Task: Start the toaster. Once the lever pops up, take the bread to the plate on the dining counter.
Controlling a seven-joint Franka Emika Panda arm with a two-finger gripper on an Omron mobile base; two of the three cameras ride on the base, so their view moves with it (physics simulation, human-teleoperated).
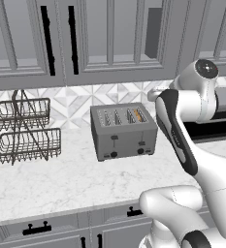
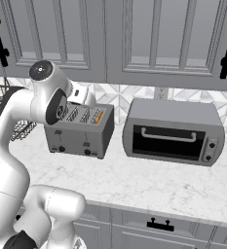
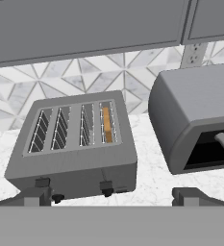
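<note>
Grey toaster (image 1: 123, 131) on marble worktop (image 1: 51, 181), right of wire basket rack (image 1: 23, 127); orange-brown bread (image 1: 139, 115) in rightmost slot.
Right base view: toaster (image 2: 80, 129) left of toaster oven (image 2: 173, 131), bread (image 2: 98, 116) in slot nearest oven.
Hand view: gripper (image 3: 112, 197) released, jaws spread wide, empty, poised before toaster (image 3: 75, 144) front; bread (image 3: 106, 124) sits upright in slot.
</note>
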